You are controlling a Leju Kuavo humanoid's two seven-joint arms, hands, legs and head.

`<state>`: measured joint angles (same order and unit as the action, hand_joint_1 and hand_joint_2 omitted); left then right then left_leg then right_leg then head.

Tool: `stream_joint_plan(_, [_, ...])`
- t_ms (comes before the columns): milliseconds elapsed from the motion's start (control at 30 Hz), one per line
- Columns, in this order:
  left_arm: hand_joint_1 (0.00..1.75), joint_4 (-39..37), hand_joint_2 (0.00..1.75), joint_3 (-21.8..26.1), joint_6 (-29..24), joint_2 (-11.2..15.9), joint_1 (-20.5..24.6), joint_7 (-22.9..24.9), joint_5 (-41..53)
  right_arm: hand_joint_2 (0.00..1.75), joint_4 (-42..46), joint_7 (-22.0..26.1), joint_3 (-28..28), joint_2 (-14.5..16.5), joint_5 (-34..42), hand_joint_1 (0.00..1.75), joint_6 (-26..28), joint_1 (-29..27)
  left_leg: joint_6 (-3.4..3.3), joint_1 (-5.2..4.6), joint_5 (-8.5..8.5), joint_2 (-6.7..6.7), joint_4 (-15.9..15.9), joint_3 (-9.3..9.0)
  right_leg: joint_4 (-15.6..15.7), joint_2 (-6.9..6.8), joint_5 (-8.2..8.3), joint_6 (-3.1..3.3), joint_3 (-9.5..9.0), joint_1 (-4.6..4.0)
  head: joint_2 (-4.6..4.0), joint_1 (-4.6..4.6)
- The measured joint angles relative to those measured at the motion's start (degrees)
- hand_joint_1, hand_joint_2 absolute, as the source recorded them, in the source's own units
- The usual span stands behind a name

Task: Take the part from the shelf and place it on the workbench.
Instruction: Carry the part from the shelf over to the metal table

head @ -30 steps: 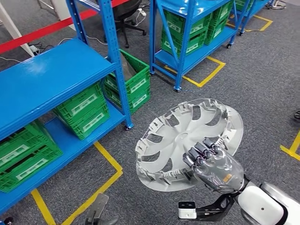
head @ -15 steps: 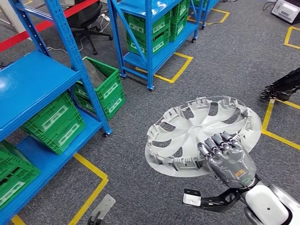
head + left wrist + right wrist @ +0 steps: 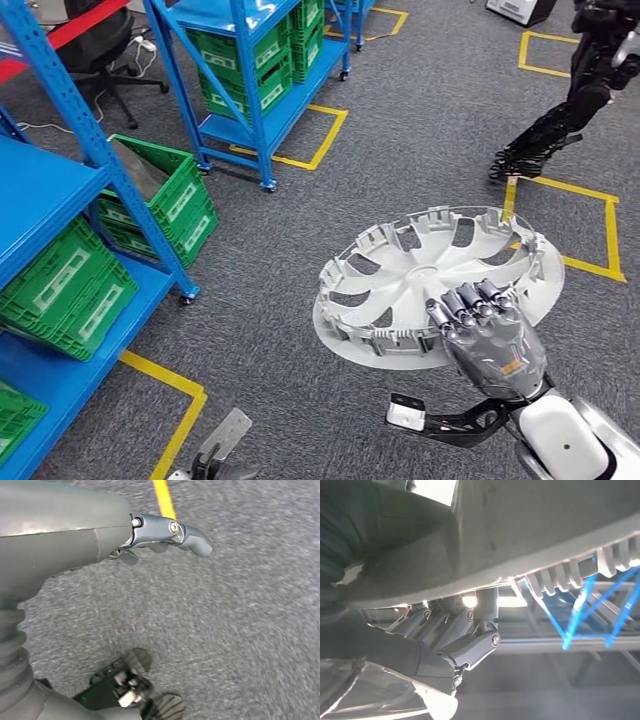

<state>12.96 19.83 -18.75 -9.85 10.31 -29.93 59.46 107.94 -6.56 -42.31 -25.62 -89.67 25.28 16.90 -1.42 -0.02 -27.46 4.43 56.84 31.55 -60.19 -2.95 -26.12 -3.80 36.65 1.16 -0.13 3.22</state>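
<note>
Hubcap [image 3: 423,285] sits in my right hand [image 3: 490,340], clamped at its near rim, level above the carpet. It looks light, thin, springy plastic; clips seem fragile, so I'd grip the rim. My left hand [image 3: 166,532] hangs empty, fingers loose. Blue shelf [image 3: 45,200] beyond.

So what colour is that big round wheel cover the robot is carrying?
Silvery grey all over, seen best in the head view: the wheel cover held by the right hand.
</note>
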Motion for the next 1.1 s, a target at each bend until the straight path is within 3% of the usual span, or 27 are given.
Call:
stream_joint_plan(67, [0.0,0.0,1.75,-0.1,-0.2,-0.1,0.1,0.0,-0.2,1.75,0.1,0.0,0.3,0.0,-0.1,1.75,0.3,-0.6,0.55,-0.29,-0.3,1.08,0.2,-0.06,2.9,-0.94,0.41,0.92,-1.71,-0.37,0.0,0.13])
stream_joint_plan(133, [0.0,0.1,1.75,0.0,-0.5,-0.2,0.2,-0.1,-0.9,1.75,0.3,0.2,0.7,-0.1,-0.3,1.75,1.4,-1.9,1.1,-0.24,-0.62,1.92,0.4,-0.23,2.7,0.41,0.53,1.91,-1.69,-0.49,0.0,0.23])
stream_joint_plan(167, [0.0,0.1,1.75,0.0,-0.8,-0.2,0.2,-0.3,-1.5,1.75,0.6,0.8,1.0,-0.2,-0.4,1.75,2.5,-3.2,1.4,-0.06,-1.12,1.39,0.7,-0.25,2.8,1.0,0.51,2.26,-1.7,-0.46,0.0,0.28])
stream_joint_plan(233, [0.0,0.1,1.75,0.1,-1.5,-0.2,0.1,-0.8,-2.6,1.75,1.4,5.8,3.2,-0.1,-0.4,1.75,6.5,-7.8,1.82,0.28,-3.75,-1.23,4.2,1.01,2.9,1.92,0.49,2.95,-1.92,-0.33,0.0,0.46])
stream_joint_plan(300, [0.0,0.1,1.75,0.4,-2.5,0.1,-0.6,-1.4,-3.8,1.75,2.4,15.4,7.4,1.5,-0.4,1.75,11.0,-14.4,1.84,0.37,-7.63,-3.37,11.8,4.23,2.9,2.91,0.31,3.39,-2.01,-0.52,0.0,0.61])
stream_joint_plan(333, [0.0,0.1,1.75,0.6,-3.0,0.3,-1.2,-1.7,-4.4,1.75,2.9,19.8,9.6,2.8,-0.4,1.75,12.3,-17.8,1.75,0.35,-8.82,-3.67,15.3,5.77,2.8,3.68,0.23,3.53,-2.04,-0.68,0.0,0.63])
stream_joint_plan(367, [0.0,0.1,1.75,0.8,-3.4,0.5,-1.7,-2.0,-4.9,1.75,3.3,22.8,11.4,4.0,-0.3,1.75,13.0,-20.7,1.58,0.31,-8.97,-3.81,17.1,6.66,2.7,4.56,0.16,3.63,-2.06,-0.83,0.0,0.64])
stream_joint_plan(400, [0.0,0.1,1.75,1.0,-3.7,0.7,-2.0,-2.2,-5.3,1.75,3.7,24.4,12.7,5.1,-0.3,1.75,13.3,-23.1,1.29,0.22,-7.93,-3.99,16.7,6.61,2.6,5.52,0.12,3.69,-2.09,-0.95,0.0,0.66])
stream_joint_plan(433, [0.0,0.1,1.75,1.2,-3.9,0.9,-2.3,-2.5,-5.5,1.75,4.0,24.7,13.8,5.9,-0.2,1.75,13.3,-25.1,0.91,0.11,-5.88,-4.46,13.9,5.56,2.6,6.48,0.09,3.72,-2.14,-1.02,0.0,0.66])
stream_joint_plan(500, [0.0,0.2,1.75,1.6,-4.3,1.4,-2.4,-2.7,-5.7,1.75,4.5,23.8,15.7,7.0,-0.1,1.75,13.3,-27.3,0.14,0.0,-1.91,-7.27,6.2,2.5,2.4,8.25,0.11,3.64,-2.13,-1.05,0.0,0.61])
stream_joint_plan(567, [0.0,0.1,1.75,1.8,-4.4,1.7,-2.4,-2.7,-5.6,1.75,4.8,22.2,17.1,7.3,0.0,1.75,13.3,-28.1,-0.13,-0.03,-0.72,-9.56,1.9,0.69,2.4,9.96,0.33,3.2,-1.75,-0.84,0.0,0.6])
stream_joint_plan(633, [0.0,0.1,1.75,1.8,-4.4,1.8,-2.4,-2.6,-5.4,1.75,4.9,21.0,17.8,7.3,-0.1,1.75,13.3,-28.5,-0.18,-0.11,-0.8,-8.91,1.2,0.34,2.5,11.57,0.75,2.42,-1.31,-0.58,0.0,0.62])
stream_joint_plan(667, [0.0,0.2,1.75,1.8,-4.4,1.8,-2.3,-2.5,-5.2,1.75,4.9,20.5,17.9,7.3,0.0,1.75,13.3,-28.7,-0.32,-0.05,-0.58,-8.09,0.8,0.17,2.5,11.44,0.72,2.13,-1.0,-0.57,0.0,0.59])
stream_joint_plan(733, [0.0,0.2,1.75,1.8,-4.5,1.7,-2.2,-2.5,-4.9,1.75,5.0,19.6,18.1,7.3,0.0,1.75,13.4,-28.9,-0.76,0.11,-0.03,-6.38,-0.1,-0.22,-0.3,8.43,-1.11,1.7,0.66,-0.82,0.0,0.36])
stream_joint_plan(800, [0.0,0.2,1.75,1.8,-4.6,1.6,-2.3,-2.8,-4.8,1.75,5.1,19.3,18.2,7.3,0.0,1.75,13.4,-29.0,-1.01,0.02,0.14,-4.64,-0.5,-0.32,-7.4,4.54,-4.81,1.33,3.98,-0.83,0.0,0.17])
stream_joint_plan(867, [0.0,0.2,1.75,1.8,-4.7,1.6,-2.4,-3.0,-4.9,1.75,5.3,19.4,18.5,7.3,0.0,1.75,13.5,-29.7,-0.99,-0.07,0.06,-2.9,-0.4,-0.29,-13.0,3.38,-6.72,0.86,6.41,-0.49,0.0,0.17])
stream_joint_plan(900, [0.0,0.2,1.75,1.8,-4.8,1.5,-2.3,-3.1,-4.9,1.75,5.4,19.6,18.7,7.3,0.0,1.75,13.5,-30.1,-0.92,-0.07,-0.01,-2.1,-0.4,-0.29,-12.9,3.13,-6.18,0.65,6.11,-0.29,0.0,0.18])
stream_joint_plan(933, [0.0,0.2,1.75,1.8,-4.8,1.4,-2.3,-3.2,-4.9,1.75,5.6,19.7,19.0,7.4,0.0,1.75,13.6,-30.5,-0.78,-0.03,-0.12,-1.36,-0.3,-0.32,-10.3,2.73,-4.74,0.47,4.55,-0.13,0.0,0.17])
stream_joint_plan(1000, [0.0,0.2,1.75,1.7,-4.6,1.3,-2.1,-3.2,-4.8,1.75,6.1,20.2,19.6,7.4,0.0,1.75,13.6,-31.1,-0.24,-0.1,-0.48,-0.09,-0.1,-0.46,-2.0,0.47,-1.8,0.33,-0.44,-0.06,0.0,0.17])
stream_joint_plan(1067, [0.0,0.2,1.75,1.7,-4.5,1.3,-2.1,-3.2,-4.6,1.75,6.5,20.8,20.2,7.6,0.0,1.75,13.6,-31.6,0.41,-0.34,-0.84,1.0,0.3,-0.7,2.5,-1.06,-0.82,0.93,-3.24,-0.27,0.0,0.28])
stream_joint_plan(1100, [0.0,0.2,1.75,1.6,-4.5,1.3,-2.1,-3.2,-4.5,1.75,6.6,21.1,20.6,7.8,0.0,1.75,13.6,-31.9,0.68,-0.44,-0.95,1.52,0.3,-0.84,2.7,-0.85,-0.95,1.42,-3.35,-0.42,0.0,0.33])
